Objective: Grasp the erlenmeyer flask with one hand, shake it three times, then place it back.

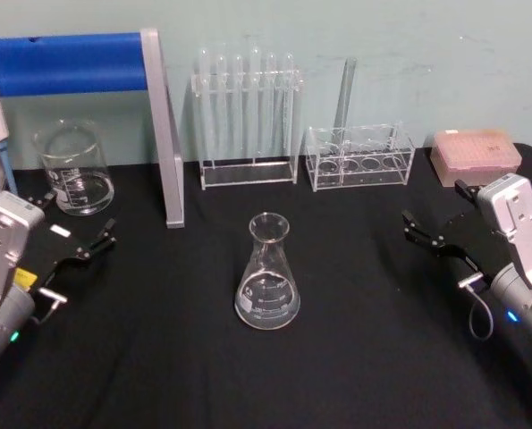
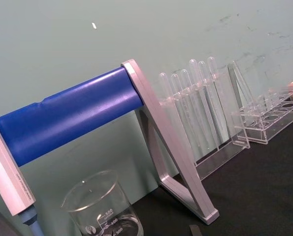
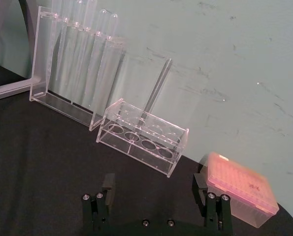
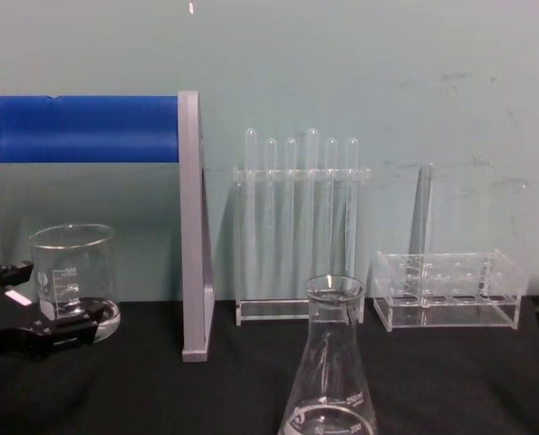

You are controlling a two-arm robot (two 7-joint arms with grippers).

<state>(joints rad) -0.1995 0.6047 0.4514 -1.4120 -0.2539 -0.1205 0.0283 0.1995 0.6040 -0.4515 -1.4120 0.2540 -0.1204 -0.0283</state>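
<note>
The erlenmeyer flask (image 1: 267, 273) stands upright on the black table at the centre, clear glass with white graduations; its neck and upper cone rise from the bottom edge of the chest view (image 4: 331, 372). My left gripper (image 1: 73, 223) hovers at the left, open and holding nothing, well apart from the flask. From the side, the left gripper (image 4: 41, 304) is just in front of a beaker. My right gripper (image 1: 437, 207) sits at the right, open and holding nothing, also far from the flask. In its own wrist view the right gripper (image 3: 153, 187) points at the racks.
A glass beaker (image 1: 73, 168) stands back left beside a grey stand with a blue bar (image 1: 78, 63). A test tube rack (image 1: 248, 121) and a low clear rack (image 1: 359, 156) line the back. A pink tip box (image 1: 476, 154) sits back right.
</note>
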